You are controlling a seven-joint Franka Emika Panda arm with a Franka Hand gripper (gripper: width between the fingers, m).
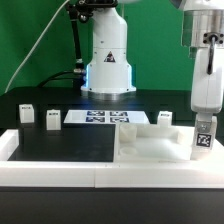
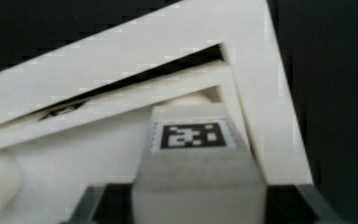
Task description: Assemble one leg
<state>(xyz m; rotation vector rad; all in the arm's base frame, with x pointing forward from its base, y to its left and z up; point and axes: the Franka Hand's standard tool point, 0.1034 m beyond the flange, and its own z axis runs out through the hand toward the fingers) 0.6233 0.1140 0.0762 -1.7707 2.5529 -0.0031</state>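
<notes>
My gripper is shut on a leg, a small white oblong block with a black-and-white tag facing the camera. It holds the leg upright at the exterior view's right, low over the right end of the large white rimmed piece. In the wrist view the leg runs out from between my fingers, with its tag end against the inner corner of the white rimmed piece. Whether the leg touches the piece is unclear. The gripper sits at the frame's edge.
Three more loose legs stand on the black table: two at the exterior view's left and one behind the rimmed piece. The marker board lies in front of the robot base. A white border frames the table front.
</notes>
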